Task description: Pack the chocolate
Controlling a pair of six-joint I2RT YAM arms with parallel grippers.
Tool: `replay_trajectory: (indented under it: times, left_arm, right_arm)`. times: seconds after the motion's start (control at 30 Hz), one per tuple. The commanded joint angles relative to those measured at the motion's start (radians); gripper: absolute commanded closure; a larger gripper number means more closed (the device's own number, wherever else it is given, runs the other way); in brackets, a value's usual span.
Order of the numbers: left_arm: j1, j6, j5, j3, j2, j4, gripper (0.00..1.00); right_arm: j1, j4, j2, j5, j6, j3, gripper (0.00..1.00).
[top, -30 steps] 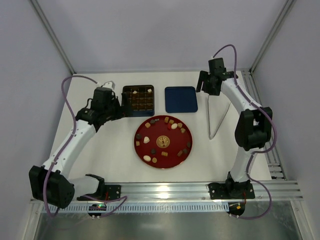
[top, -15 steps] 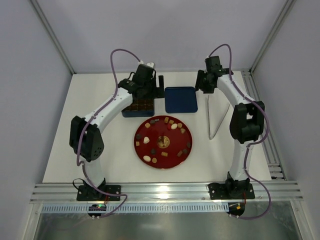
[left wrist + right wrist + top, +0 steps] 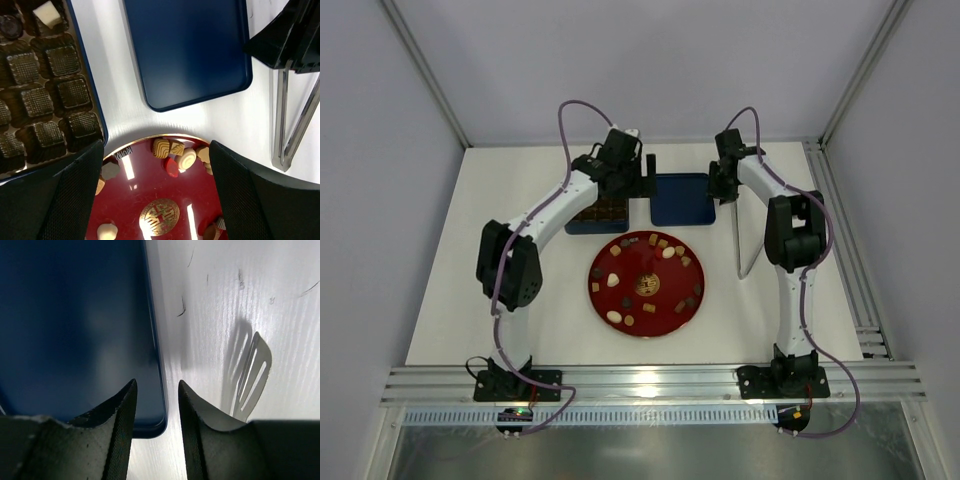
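Several small pieces of the chocolate (image 3: 663, 250), brown and cream, lie scattered on the red plate (image 3: 665, 283) with a gold emblem; the left wrist view shows a cluster of chocolate (image 3: 175, 150) at the plate's far rim (image 3: 145, 142). My left gripper (image 3: 642, 172) hangs open and empty between the dark blue grid tin (image 3: 600, 212) and the flat blue lid (image 3: 682, 200); its fingers (image 3: 65, 200) frame the plate. My right gripper (image 3: 725, 185) is open, its narrow jaws straddling the lid's right edge (image 3: 161, 390).
Metal tongs (image 3: 745, 240) lie right of the lid, and they show as tongs (image 3: 292, 135) in the left wrist view. The tin's brown tray (image 3: 45, 90) holds a cream piece (image 3: 48, 12) in a far cell. My left arm covers part of the tin from above.
My left arm has swung from the table's left side to the back, above the tin and lid. My right gripper has come down at the lid's edge, its jaws narrowing.
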State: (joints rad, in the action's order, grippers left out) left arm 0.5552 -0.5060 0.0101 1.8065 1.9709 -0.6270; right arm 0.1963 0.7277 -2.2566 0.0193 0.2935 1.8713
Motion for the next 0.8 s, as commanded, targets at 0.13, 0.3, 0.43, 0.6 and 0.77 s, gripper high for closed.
replay_trajectory:
  times: [0.13, 0.3, 0.43, 0.6, 0.77]
  left_arm:
    - [0.005, 0.044, -0.088, 0.062, 0.069, 0.076, 0.16]
    - [0.005, 0.061, -0.134, 0.126, 0.149, 0.107, 0.16]
    - [0.003, 0.07, -0.136, 0.183, 0.212, 0.118, 0.16]
    - [-0.006, 0.058, -0.137, 0.228, 0.272, 0.116, 0.16]
    - [-0.018, 0.057, -0.137, 0.229, 0.293, 0.116, 0.16]
  right_arm:
    - [0.014, -0.01, -0.029, 0.074, -0.027, 0.083, 0.64]
    - [0.014, -0.019, -0.05, 0.067, -0.037, 0.091, 0.69]
    - [0.014, -0.019, -0.07, 0.062, -0.039, 0.101, 0.74]
    - [0.014, -0.024, -0.077, 0.053, -0.045, 0.104, 0.82]
    - [0.014, -0.025, -0.064, 0.048, -0.042, 0.104, 0.96]
